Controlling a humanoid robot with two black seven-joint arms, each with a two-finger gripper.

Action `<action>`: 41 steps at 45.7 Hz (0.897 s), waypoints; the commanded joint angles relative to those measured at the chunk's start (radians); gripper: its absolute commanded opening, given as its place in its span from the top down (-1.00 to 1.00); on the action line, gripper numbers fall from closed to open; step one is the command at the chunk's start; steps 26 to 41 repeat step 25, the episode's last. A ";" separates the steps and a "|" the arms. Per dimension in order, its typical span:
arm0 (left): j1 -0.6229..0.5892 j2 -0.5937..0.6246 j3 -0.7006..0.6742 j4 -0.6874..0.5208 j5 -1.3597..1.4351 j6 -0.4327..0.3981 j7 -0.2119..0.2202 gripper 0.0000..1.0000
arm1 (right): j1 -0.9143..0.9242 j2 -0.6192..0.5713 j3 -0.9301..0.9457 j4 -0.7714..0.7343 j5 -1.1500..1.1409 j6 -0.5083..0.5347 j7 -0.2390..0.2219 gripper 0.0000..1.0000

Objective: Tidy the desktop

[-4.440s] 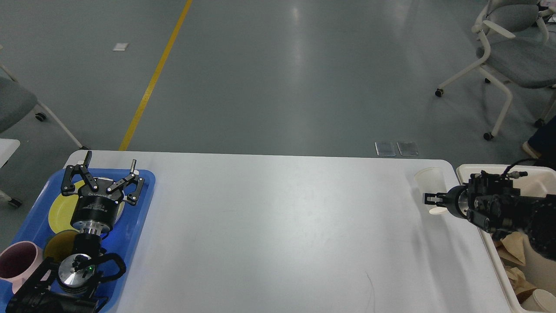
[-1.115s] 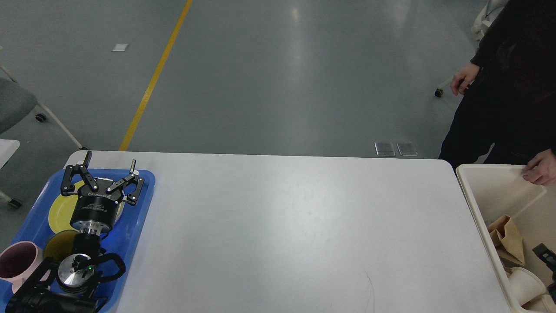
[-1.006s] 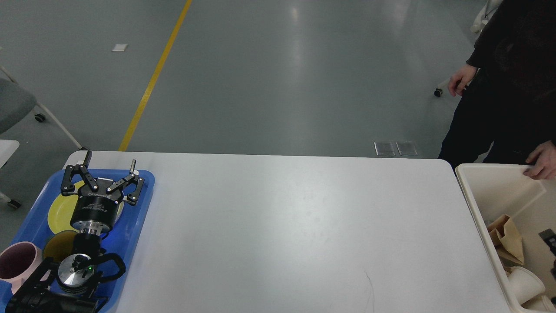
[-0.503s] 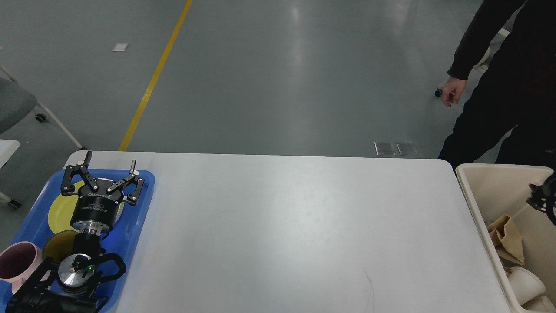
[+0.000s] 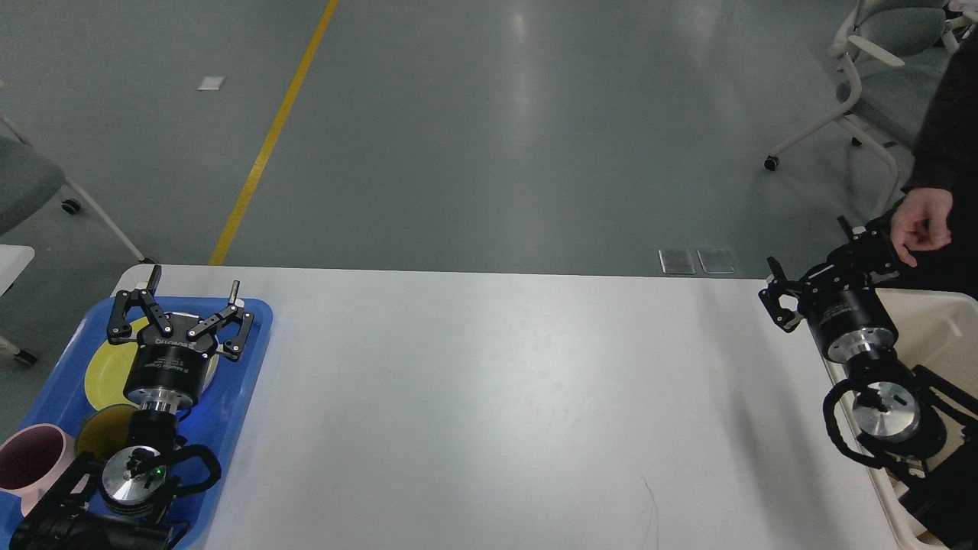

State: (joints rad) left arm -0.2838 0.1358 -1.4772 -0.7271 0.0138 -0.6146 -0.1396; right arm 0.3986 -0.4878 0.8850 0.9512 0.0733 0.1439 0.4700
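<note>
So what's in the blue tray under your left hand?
In the blue tray: a yellow plate, a darker yellow dish and a pink cup. The left hand and arm cover the rest.

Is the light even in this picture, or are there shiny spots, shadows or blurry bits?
Head view: uneven. Ceiling light glares in pale streaks on the grey floor, and a softer sheen lies across the desktop. The right hand casts a faint shadow on the desktop beside it. The left hand is sharp; a person's hand at the right edge looks slightly soft.
</note>
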 commanded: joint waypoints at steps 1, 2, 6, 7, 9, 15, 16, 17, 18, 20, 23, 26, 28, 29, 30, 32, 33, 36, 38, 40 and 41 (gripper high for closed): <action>0.000 0.001 0.000 0.000 0.000 0.001 0.000 -0.93 | -0.033 0.061 0.028 0.000 -0.125 -0.044 0.044 -1.00; 0.000 -0.001 0.000 0.000 0.000 0.001 0.000 -0.93 | -0.041 0.066 0.037 0.006 -0.125 -0.046 0.045 -1.00; 0.000 -0.001 0.000 0.000 0.000 0.001 0.000 -0.93 | -0.066 0.069 0.060 0.017 -0.125 -0.040 0.045 -1.00; 0.000 0.001 0.000 0.000 0.000 0.001 0.000 -0.93 | -0.066 0.069 0.060 0.020 -0.125 -0.040 0.045 -1.00; 0.000 0.001 0.000 0.000 0.000 0.001 0.000 -0.93 | -0.067 0.072 0.058 0.017 -0.125 -0.040 0.044 -1.00; 0.000 -0.001 0.000 0.000 0.000 0.001 0.000 -0.93 | -0.063 0.103 0.066 -0.002 -0.124 -0.043 0.042 -1.00; 0.000 -0.001 0.000 0.000 0.000 -0.001 0.000 -0.93 | -0.063 0.104 0.068 -0.002 -0.124 -0.043 0.042 -1.00; 0.000 0.001 0.000 0.000 0.000 -0.001 0.000 -0.93 | -0.064 0.104 0.068 -0.002 -0.124 -0.043 0.042 -1.00; 0.000 -0.001 0.000 0.000 0.000 -0.001 0.000 -0.93 | -0.066 0.104 0.069 -0.002 -0.124 -0.043 0.042 -1.00; 0.000 -0.001 0.000 0.000 0.000 0.001 0.000 -0.93 | -0.069 0.104 0.069 0.000 -0.124 -0.043 0.042 -1.00; 0.000 -0.001 0.000 0.000 0.000 -0.001 0.000 -0.93 | -0.070 0.104 0.069 0.006 -0.124 -0.043 0.042 -1.00; 0.000 0.001 0.000 0.000 0.000 0.001 0.000 -0.93 | -0.075 0.104 0.069 0.011 -0.124 -0.041 0.042 -1.00; 0.000 0.001 0.000 0.000 0.000 0.001 0.000 -0.93 | -0.075 0.104 0.069 0.011 -0.124 -0.041 0.042 -1.00; 0.000 0.001 0.000 0.000 0.000 0.001 0.000 -0.93 | -0.075 0.104 0.069 0.011 -0.124 -0.041 0.042 -1.00; 0.000 0.001 0.000 0.000 0.000 0.001 0.000 -0.93 | -0.075 0.104 0.069 0.011 -0.124 -0.041 0.042 -1.00; 0.000 0.001 0.000 0.000 0.000 0.001 0.000 -0.93 | -0.075 0.104 0.069 0.011 -0.124 -0.041 0.042 -1.00; 0.000 0.001 0.000 0.000 0.000 0.001 0.000 -0.93 | -0.075 0.104 0.069 0.011 -0.124 -0.041 0.042 -1.00; 0.000 0.001 0.000 0.000 0.000 0.001 0.000 -0.93 | -0.075 0.104 0.069 0.011 -0.124 -0.041 0.042 -1.00; 0.000 0.001 0.000 0.000 0.000 0.001 0.000 -0.93 | -0.075 0.104 0.069 0.011 -0.124 -0.041 0.042 -1.00; 0.000 0.001 0.000 0.000 0.000 0.001 0.000 -0.93 | -0.075 0.104 0.069 0.011 -0.124 -0.041 0.042 -1.00; 0.000 0.001 0.000 0.000 0.000 0.001 0.000 -0.93 | -0.075 0.104 0.069 0.011 -0.124 -0.041 0.042 -1.00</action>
